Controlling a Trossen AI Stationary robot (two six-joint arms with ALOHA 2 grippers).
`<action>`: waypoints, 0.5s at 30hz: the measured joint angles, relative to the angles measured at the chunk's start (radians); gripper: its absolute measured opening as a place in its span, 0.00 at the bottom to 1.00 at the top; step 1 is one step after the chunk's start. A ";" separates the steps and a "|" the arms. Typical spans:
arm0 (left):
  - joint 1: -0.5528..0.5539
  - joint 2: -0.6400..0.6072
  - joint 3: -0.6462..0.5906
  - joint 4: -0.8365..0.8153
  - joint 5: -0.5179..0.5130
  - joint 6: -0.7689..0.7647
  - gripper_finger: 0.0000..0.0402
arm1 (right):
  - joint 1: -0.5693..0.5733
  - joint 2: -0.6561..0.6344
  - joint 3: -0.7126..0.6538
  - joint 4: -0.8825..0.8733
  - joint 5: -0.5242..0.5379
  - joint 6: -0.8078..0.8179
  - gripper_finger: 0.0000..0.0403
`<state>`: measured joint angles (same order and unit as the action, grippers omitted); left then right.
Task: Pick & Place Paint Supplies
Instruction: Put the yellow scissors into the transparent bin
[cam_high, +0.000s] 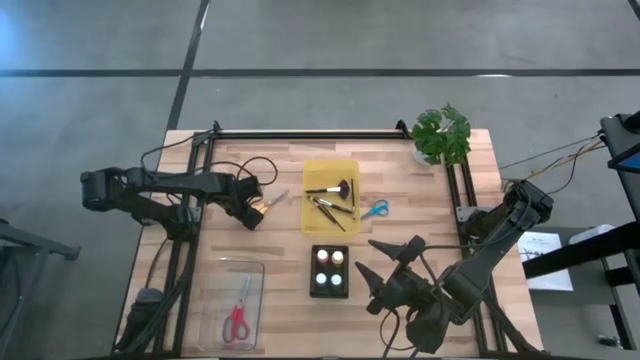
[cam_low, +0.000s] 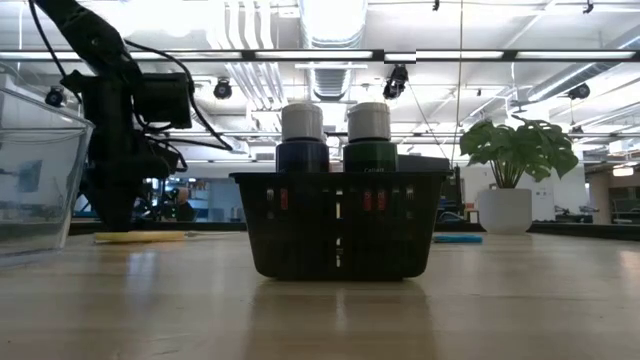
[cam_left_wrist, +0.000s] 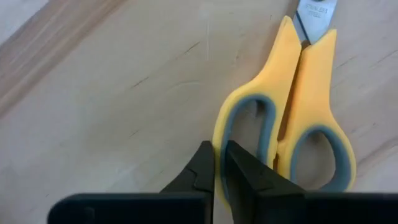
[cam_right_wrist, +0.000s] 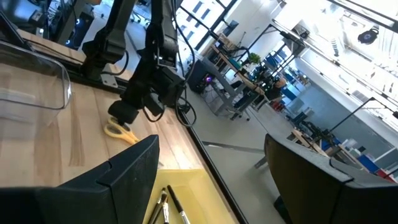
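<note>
Several small paint bottles (cam_high: 330, 270) stand upright in a black basket (cam_high: 330, 292); the low view shows two white-topped ones (cam_low: 335, 122). Thin dark-handled brushes (cam_high: 330, 210) and a broad black-bristled brush (cam_high: 338, 187) lie in a yellow tray (cam_high: 312, 170). My left gripper (cam_high: 258, 210) is down at yellow scissors (cam_high: 272, 203) lying left of that tray, and is shut on them. My right gripper (cam_high: 385, 265) hovers open, right of the basket, touching nothing. My left gripper (cam_left_wrist: 219, 167) pinches the yellow rim of one handle loop (cam_left_wrist: 219, 138) of the scissors, with one finger (cam_left_wrist: 245, 174) inside the loop and the other outside it. The fingers come from above, pointing down. The scissors lie flat on the table.
Blue scissors (cam_high: 375, 210) lie right of the yellow tray. A clear tray (cam_high: 215, 275) near the table's near left corner holds red scissors (cam_high: 237, 320). A potted plant (cam_high: 441, 133) stands at the far right corner. Black rails (cam_high: 300, 133) run along the far edge and sides.
</note>
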<state>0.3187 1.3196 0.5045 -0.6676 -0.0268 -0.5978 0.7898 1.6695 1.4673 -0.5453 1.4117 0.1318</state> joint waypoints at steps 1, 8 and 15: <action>0.000 -0.004 0.000 -0.001 0.002 0.004 0.05 | 0.000 0.000 0.000 0.000 0.000 0.000 0.72; -0.003 -0.084 0.060 -0.024 0.058 0.042 0.05 | 0.000 0.000 0.000 0.001 0.000 0.000 0.72; -0.001 -0.156 0.151 -0.168 -0.024 0.054 0.05 | 0.000 0.000 -0.002 0.001 -0.002 0.000 0.72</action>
<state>0.3173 1.1637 0.6551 -0.8357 -0.0511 -0.5436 0.7898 1.6691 1.4654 -0.5446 1.4101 0.1317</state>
